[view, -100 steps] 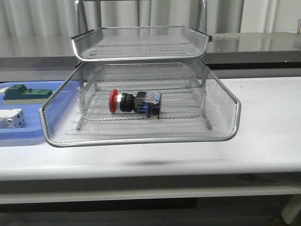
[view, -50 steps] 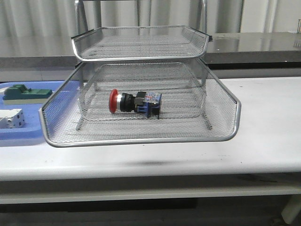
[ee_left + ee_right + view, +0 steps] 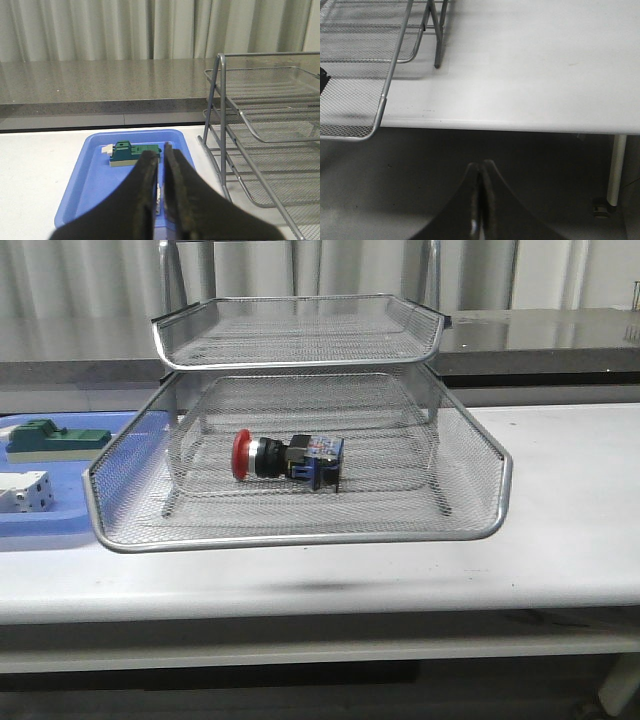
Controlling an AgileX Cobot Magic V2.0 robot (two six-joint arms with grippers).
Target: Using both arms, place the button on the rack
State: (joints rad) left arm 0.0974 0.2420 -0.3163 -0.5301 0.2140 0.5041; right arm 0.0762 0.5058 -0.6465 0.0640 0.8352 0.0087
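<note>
1. So, nearest first: right gripper (image 3: 480, 200) hangs off the front edge of the table (image 3: 560, 540), past the rack's right front corner. Fingers pressed together, nothing between them.
2. Left gripper (image 3: 160, 200) hovers over the near edge of the blue tray (image 3: 90, 185) at the table's left end. Fingers nearly touching, only a thin slit between them, holding nothing.
3. Neither arm appears in the front view, so both are well clear of the rack (image 3: 300, 530).
4. Button (image 3: 287, 458) lies on its side on the mesh floor of the rack's big lower tray, about mid-floor and slightly left of centre. Red head points toward the tray's left wall, blue-black block toward the right. Apart from every wall.
5. Upper tier sits above and behind it, with nothing visible on it in the front view.
6. Beyond the left gripper, a green block (image 3: 134, 154) rests toward the far end of the blue tray. A white part (image 3: 22, 492) sits nearer on the same tray. Not task items.
7. Judgement: placement looks complete, with the button released and resting steady. Step in hand is the retreat.
8. Next move calls for little: keep both arms away from the rack's rim and park them. Nothing to grasp.
</note>
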